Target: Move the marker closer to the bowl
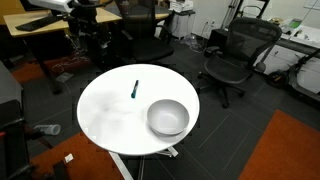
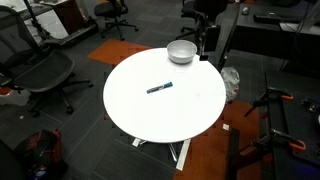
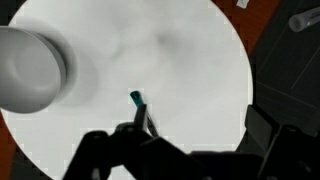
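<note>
The marker (image 1: 135, 89) is a thin dark stick with a teal end. It lies on the round white table (image 1: 110, 120), apart from the white bowl (image 1: 168, 118) near the table's edge. Both also show in an exterior view, marker (image 2: 159, 87) at the table's middle and bowl (image 2: 181, 52) at the far rim. In the wrist view my gripper (image 3: 190, 152) hangs high above the table, open and empty. The marker (image 3: 139, 108) shows just beyond its left finger, its lower end hidden. The bowl (image 3: 30, 68) is at the left. I can make out the gripper in the exterior views.
Black office chairs (image 1: 238, 55) and desks stand around the table. Another chair (image 2: 40, 75) is beside it. Orange carpet (image 1: 285, 150) lies near the table. The table's edge and dark floor (image 3: 290, 80) show on the right of the wrist view.
</note>
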You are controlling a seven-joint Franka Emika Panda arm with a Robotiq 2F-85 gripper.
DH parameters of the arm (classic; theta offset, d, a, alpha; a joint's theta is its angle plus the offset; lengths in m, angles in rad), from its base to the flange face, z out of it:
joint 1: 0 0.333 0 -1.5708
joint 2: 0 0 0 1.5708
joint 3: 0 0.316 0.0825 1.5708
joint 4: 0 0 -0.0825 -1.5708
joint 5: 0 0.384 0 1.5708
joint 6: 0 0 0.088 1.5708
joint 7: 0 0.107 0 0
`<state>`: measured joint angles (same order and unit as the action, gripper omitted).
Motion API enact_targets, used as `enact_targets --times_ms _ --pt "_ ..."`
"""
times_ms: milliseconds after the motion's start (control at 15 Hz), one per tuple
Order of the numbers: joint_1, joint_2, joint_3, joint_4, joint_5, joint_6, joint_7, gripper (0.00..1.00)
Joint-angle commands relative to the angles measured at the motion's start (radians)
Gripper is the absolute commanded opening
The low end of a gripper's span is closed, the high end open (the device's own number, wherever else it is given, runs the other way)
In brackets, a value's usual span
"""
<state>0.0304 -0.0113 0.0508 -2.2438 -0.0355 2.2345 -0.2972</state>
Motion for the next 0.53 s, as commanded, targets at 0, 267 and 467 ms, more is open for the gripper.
enact_targets --times_ms 0,267,467 --pt "-0.001 0.125 -0.007 0.089 -0.006 0.047 -0.076 1.00" --pt "-0.010 0.244 0.002 0.171 -0.010 0.078 -0.127 1.00" --pt "-0.019 0.331 0.004 0.239 -0.021 0.078 -0.149 1.00"
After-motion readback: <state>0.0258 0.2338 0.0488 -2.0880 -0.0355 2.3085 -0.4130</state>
